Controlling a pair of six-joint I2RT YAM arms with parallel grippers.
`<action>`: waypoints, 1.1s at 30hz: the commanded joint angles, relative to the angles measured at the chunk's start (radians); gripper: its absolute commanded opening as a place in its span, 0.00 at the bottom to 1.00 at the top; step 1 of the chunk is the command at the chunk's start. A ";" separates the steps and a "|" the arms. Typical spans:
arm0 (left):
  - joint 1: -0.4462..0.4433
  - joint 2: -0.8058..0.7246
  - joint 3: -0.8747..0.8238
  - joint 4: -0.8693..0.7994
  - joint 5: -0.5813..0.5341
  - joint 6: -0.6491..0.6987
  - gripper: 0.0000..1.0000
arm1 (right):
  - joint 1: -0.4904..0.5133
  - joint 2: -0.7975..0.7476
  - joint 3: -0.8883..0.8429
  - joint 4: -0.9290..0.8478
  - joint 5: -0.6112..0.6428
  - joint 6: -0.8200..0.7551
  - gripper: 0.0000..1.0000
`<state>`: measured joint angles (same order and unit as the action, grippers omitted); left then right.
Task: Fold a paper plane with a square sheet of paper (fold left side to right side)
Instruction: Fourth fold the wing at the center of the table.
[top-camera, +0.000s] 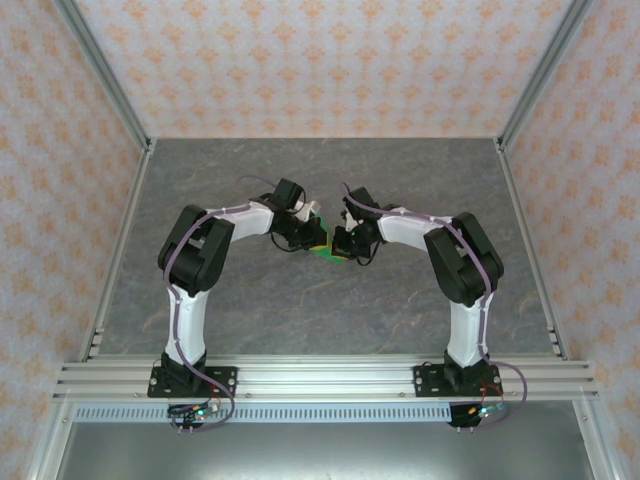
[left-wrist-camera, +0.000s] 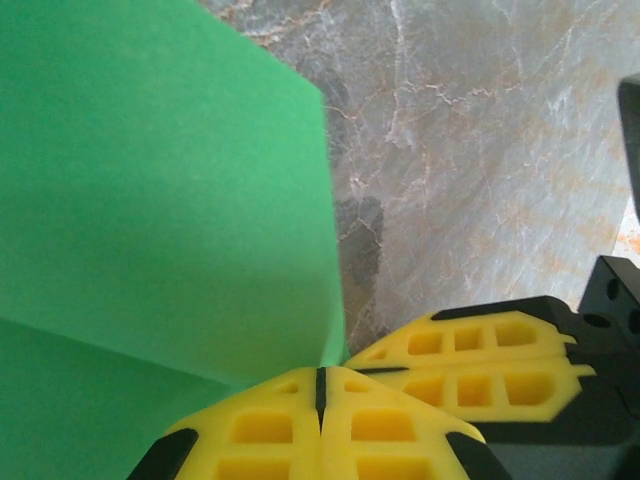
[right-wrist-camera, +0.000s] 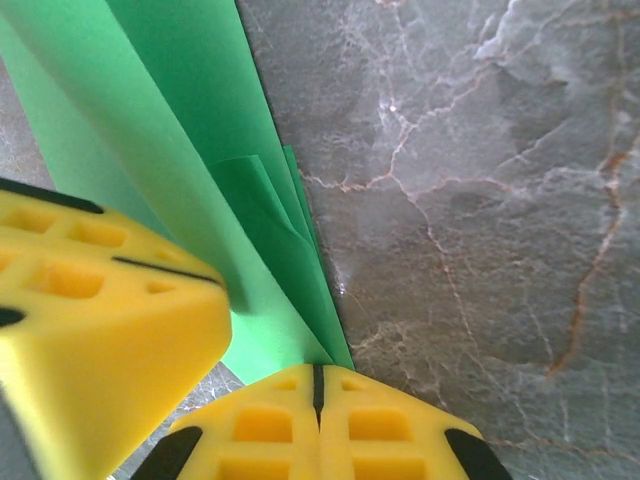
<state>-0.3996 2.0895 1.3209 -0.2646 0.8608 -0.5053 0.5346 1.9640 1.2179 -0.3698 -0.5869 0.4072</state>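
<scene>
The green sheet of paper hangs between both grippers over the middle of the table. My left gripper is shut on one edge of the sheet, which rises creased from the jaws. My right gripper is shut on a corner of the paper, where several folded layers lie on each other. In the top view the left gripper and right gripper almost touch and hide most of the sheet. I cannot tell whether it has a paper plane's shape.
The grey marbled table lies below the paper. Aluminium frame rails and patterned walls bound it on three sides. In each wrist view the other arm's yellow fingers stand close beside my own.
</scene>
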 joint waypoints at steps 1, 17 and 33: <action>-0.004 0.032 0.032 -0.023 -0.012 0.027 0.05 | -0.003 0.064 -0.038 -0.151 0.118 -0.018 0.00; 0.107 0.061 0.045 -0.120 -0.147 0.110 0.03 | -0.003 0.067 -0.034 -0.195 0.148 -0.039 0.00; 0.214 0.107 0.211 -0.212 -0.152 0.156 0.03 | -0.002 0.061 -0.053 -0.192 0.142 -0.041 0.00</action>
<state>-0.2276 2.1895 1.5066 -0.4648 0.8074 -0.3763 0.5365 1.9648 1.2224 -0.3790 -0.5808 0.3813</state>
